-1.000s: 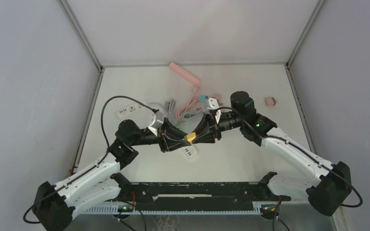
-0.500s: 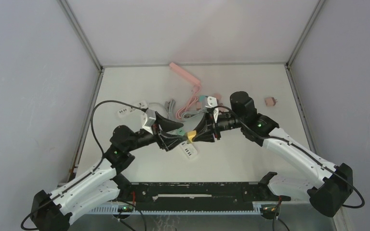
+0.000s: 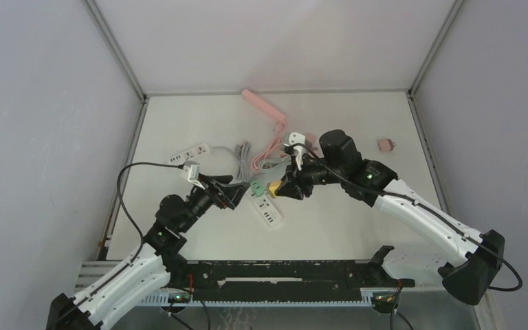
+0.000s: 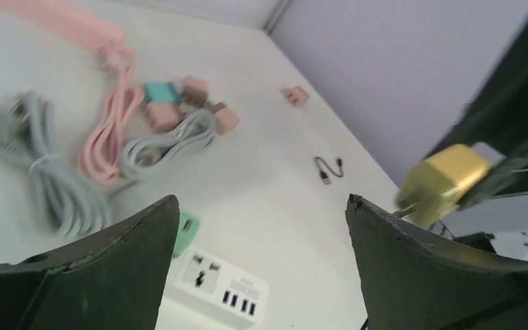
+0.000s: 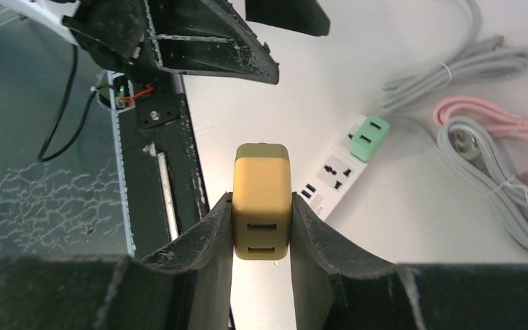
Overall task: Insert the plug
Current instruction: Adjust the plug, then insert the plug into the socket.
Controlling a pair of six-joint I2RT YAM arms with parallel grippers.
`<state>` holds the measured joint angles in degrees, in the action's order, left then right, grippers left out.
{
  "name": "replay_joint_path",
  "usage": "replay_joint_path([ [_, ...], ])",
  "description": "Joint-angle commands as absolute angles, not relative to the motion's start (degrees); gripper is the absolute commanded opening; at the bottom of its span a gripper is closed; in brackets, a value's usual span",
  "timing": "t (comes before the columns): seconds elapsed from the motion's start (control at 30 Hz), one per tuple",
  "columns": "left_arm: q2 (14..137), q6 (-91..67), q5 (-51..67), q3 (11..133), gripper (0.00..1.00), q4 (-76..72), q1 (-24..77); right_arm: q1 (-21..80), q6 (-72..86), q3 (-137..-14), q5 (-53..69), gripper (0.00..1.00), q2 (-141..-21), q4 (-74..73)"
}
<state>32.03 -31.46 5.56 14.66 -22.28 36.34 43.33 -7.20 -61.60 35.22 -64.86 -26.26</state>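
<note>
We see the right gripper (image 5: 262, 206) pinching the yellow plug (image 5: 262, 175) between its two fingers (image 5: 203, 240). One pad presses on each side of the plug, and the face with two slots is turned back toward the wrist camera. The plug is held off the table (image 3: 357, 117), not in any socket. From above it sits just beside the far end of the white power strip (image 3: 268, 210), which lies flat between the two arms.

A green plug (image 3: 254, 187) sits at one end of that strip. It looks seated there, though from these angles we cannot be sure it is pushed in.

The left gripper (image 4: 261, 203) has its fingers spread wide and holds nothing. It points toward the yellow plug, close to it but apart from it. In the left wrist view the plug shows at the right, blurred, with its metal prongs facing that camera.

Further back on the table lie a pink power strip (image 3: 265, 106) with its coiled pink cord (image 3: 269, 146), bundled grey cables (image 3: 237, 152), a second white power strip (image 3: 189, 152) and a small pink adapter (image 3: 386, 144) near the right wall.
</note>
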Motion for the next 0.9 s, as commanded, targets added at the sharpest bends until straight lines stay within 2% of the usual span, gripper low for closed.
replay_joint_path([
  [0.0,34.5,-41.3,4.1,10.4,0.92,-25.0,31.9,44.0,-4.0,-65.6,27.5,0.0,-66.8,-30.9],
  [0.2,42.4,-49.3,7.0,7.8,0.83,-30.6,28.1,45.0,-2.8,-66.0,24.4,0.0,-68.4,-31.9],
  [0.6,63.9,-64.4,7.9,5.0,0.56,-43.4,25.8,47.3,3.8,-72.6,14.6,0.0,-78.9,-37.6],
  [0.87,77.8,-68.1,12.0,6.6,0.46,-54.8,25.8,48.2,3.3,-74.0,13.8,0.0,-82.9,-38.1],
])
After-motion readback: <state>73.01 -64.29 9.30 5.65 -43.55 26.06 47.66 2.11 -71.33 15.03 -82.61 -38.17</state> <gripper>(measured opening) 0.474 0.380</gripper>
